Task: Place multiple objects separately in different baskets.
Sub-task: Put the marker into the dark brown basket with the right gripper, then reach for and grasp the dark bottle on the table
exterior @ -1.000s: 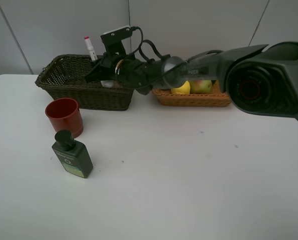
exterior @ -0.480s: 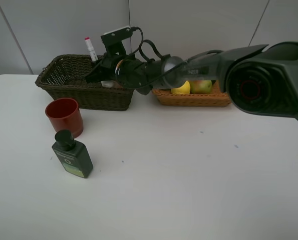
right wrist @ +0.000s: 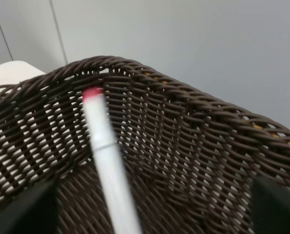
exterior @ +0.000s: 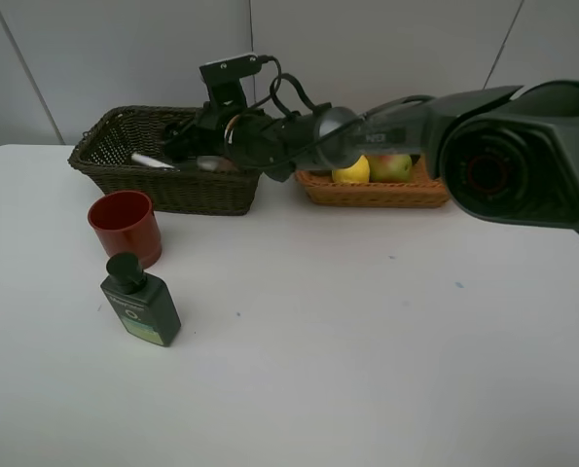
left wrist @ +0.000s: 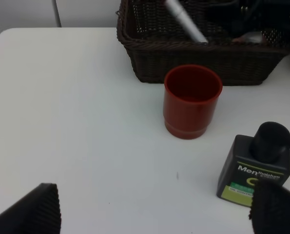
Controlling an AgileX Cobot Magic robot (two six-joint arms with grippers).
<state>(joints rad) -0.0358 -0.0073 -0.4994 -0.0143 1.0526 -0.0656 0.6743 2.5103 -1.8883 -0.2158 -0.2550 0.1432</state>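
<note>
The white marker [exterior: 154, 161] with a pink cap lies tilted inside the dark olive-brown basket [exterior: 172, 190]; it also shows in the left wrist view [left wrist: 184, 20] and the right wrist view [right wrist: 106, 156]. My right gripper [exterior: 182, 144] reaches across over this basket, open, its jaws wide apart on either side of the marker [right wrist: 149, 209]. A pinkish thing [exterior: 216, 163] lies in the basket under it. The red cup [exterior: 124, 226] and the dark green bottle [exterior: 141, 302] stand on the table. My left gripper [left wrist: 157, 214] is open and empty, in front of them.
The light orange-tan basket [exterior: 372, 192] at the back right holds the yellow lemon [exterior: 352, 172] and the green-red apple [exterior: 394, 167]. The right arm spans from the right edge to the dark basket. The white table [exterior: 367, 341] lies in front.
The marker stood upright in the right gripper above the basket's rim; it now lies tilted inside the dark basket, released. The arm has barely moved.
</note>
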